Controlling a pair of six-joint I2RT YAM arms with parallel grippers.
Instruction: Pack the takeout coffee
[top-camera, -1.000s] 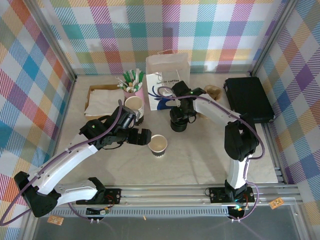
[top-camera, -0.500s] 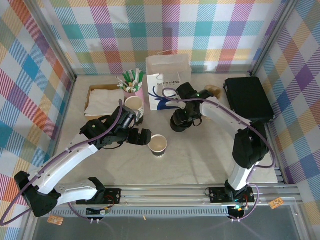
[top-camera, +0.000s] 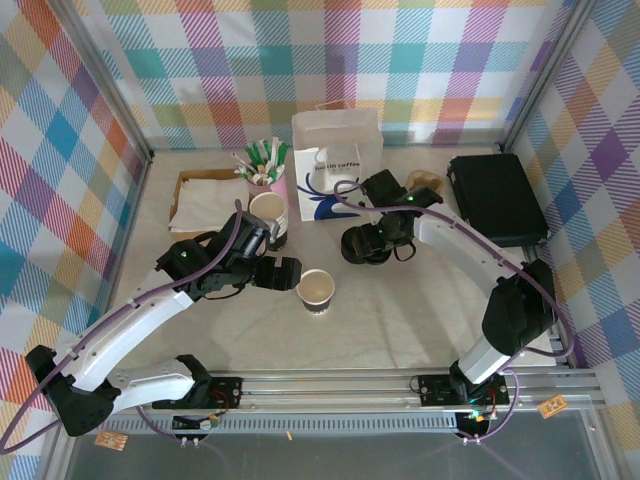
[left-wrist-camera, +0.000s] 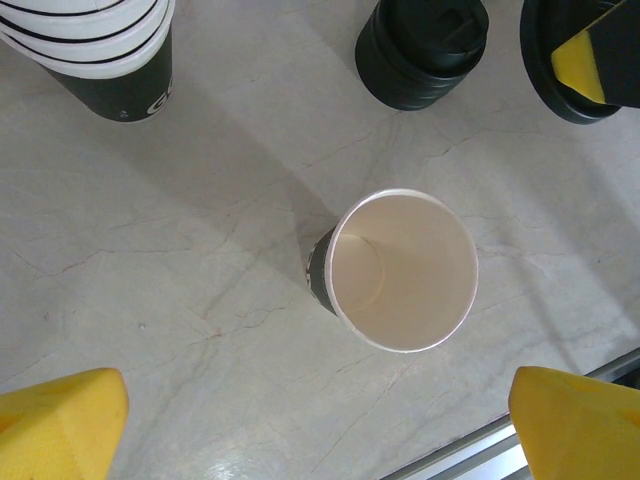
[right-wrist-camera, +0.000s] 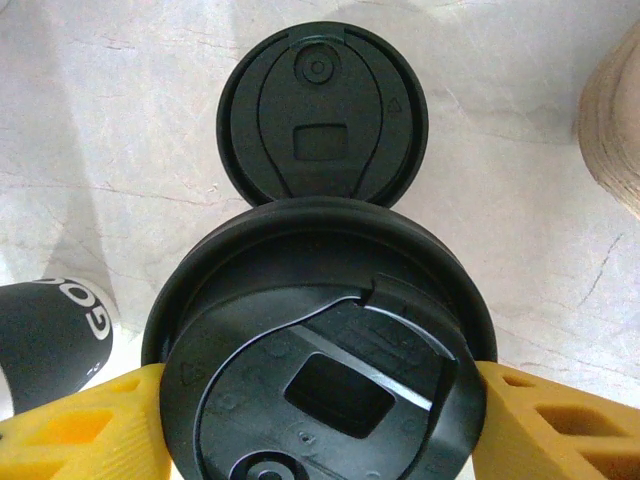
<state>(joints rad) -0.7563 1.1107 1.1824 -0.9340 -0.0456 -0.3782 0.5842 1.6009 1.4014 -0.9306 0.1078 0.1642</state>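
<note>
Lid (right-wrist-camera: 320, 370) clamped in right claw (right-wrist-camera: 318, 425); left claw (left-wrist-camera: 320, 425) gapes near cup (left-wrist-camera: 400, 270).

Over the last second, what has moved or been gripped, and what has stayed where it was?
The right gripper, shut on a black lid, has drawn rightward from over the lid stack, and its elbow has swung out to the right. The grip itself looks unchanged. The left gripper stays open by the open paper cup. The cup, lid stack and bag have not moved.

The paper cup (left-wrist-camera: 400, 270) is cream inside and dark outside. The lid (right-wrist-camera: 320, 370) is black. The right hand (right-wrist-camera: 315, 430) has yellow pads (right-wrist-camera: 70, 430). The worktop (left-wrist-camera: 200, 250) is pale veined marble, and the walls (top-camera: 400, 60) are pastel plaid.
</note>
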